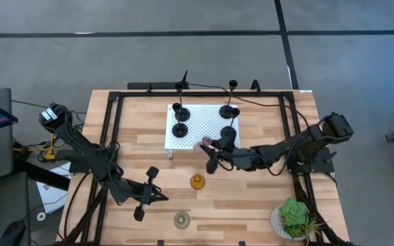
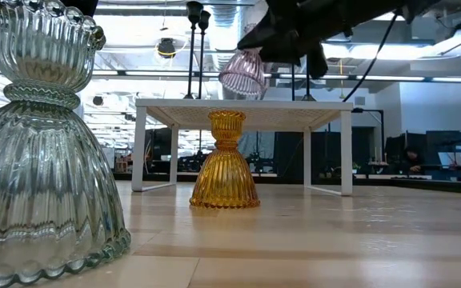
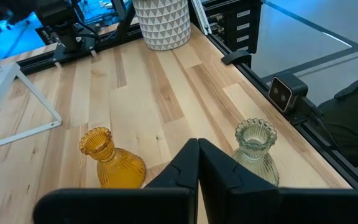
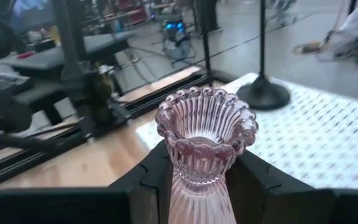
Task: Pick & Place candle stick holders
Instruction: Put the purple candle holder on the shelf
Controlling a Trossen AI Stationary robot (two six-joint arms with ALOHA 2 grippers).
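Note:
My right gripper (image 1: 211,153) is shut on the pink translucent holder (image 1: 205,143), just off the near edge of the white perforated platform (image 1: 200,117). In the low view the pink holder (image 2: 244,72) hangs in the air at the height of the platform top (image 2: 166,106). Black holders (image 1: 180,130) stand on the platform by their disc bases. The amber holder (image 1: 197,181) and the pale green holder (image 1: 181,219) stand upright on the table. My left gripper (image 1: 164,197) is shut and empty, to their left. My right gripper pinches the pink holder's narrow neck (image 4: 194,171), just under its fluted cup (image 4: 207,121), between its two fingers (image 4: 149,177). The fingers come from the table's right, and the holder stands across them with its cup above the fingertips. It is tilted and lifted clear of the table.
A green potted plant (image 1: 294,219) stands at the table's near right corner; its white patterned pot shows in the left wrist view (image 3: 161,22). A black frame (image 1: 111,130) runs around the table's work area. Bare wood lies between the amber holder and the plant.

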